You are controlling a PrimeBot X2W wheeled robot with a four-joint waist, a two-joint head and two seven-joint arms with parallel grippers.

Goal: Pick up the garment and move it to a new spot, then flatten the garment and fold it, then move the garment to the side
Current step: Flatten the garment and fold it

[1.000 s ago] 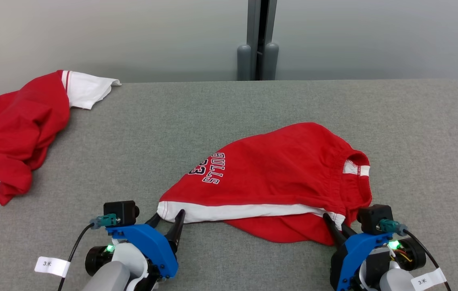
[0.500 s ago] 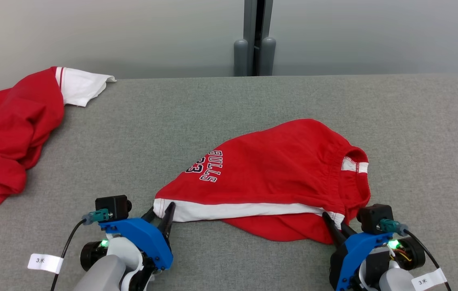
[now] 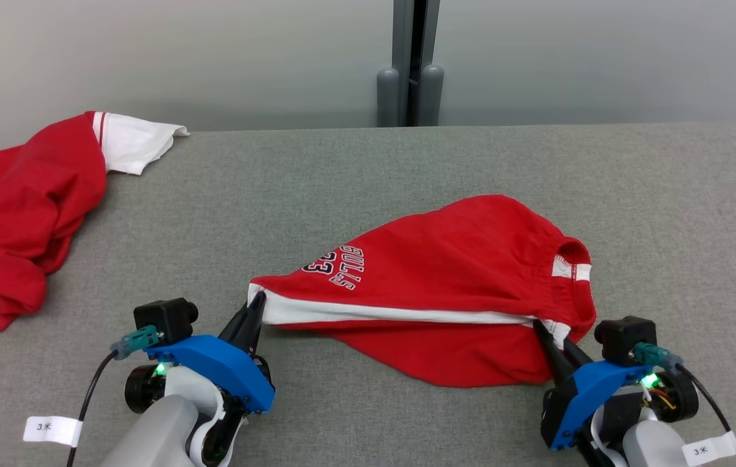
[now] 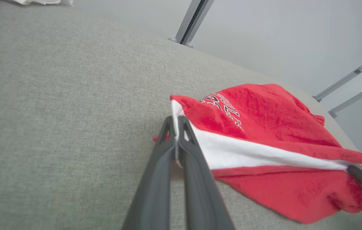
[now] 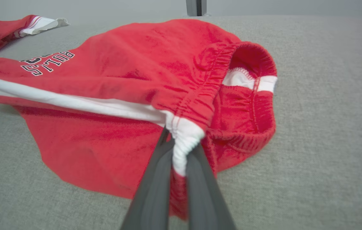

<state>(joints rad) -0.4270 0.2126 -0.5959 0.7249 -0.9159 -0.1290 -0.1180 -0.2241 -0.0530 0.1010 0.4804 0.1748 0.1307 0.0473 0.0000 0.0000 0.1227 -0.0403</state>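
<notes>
Head view puts the red shorts, our garment [image 3: 446, 285], on the grey bench [image 3: 368, 168], a little right of centre and toward the near edge, rumpled, with a lower layer bulging out toward us. Our left gripper [image 3: 256, 306] is pinched tight on the hem corner where the white side stripe [image 3: 394, 314] ends; the left wrist view shows white cloth nipped between its jaws. Our right gripper [image 3: 542, 329] is clamped on the other end of that stripe, at the elastic waistband [image 3: 569, 259], and the right wrist view shows the white band bunched between its jaws. The stripe runs nearly taut between the two grips, and that edge looks lifted while the rest lies on the bench. A second red garment [image 3: 17, 207] lies heaped at the far left, well apart.

We judge this to be the first step: both grasps are made and the pick-up is due. The next move calls for raising both grippers together, keeping the stripe taut without tugging cloth out of either grip, until the hanging layers clear the bench. Then we carry the garment to open bench, away from the heap.
</notes>
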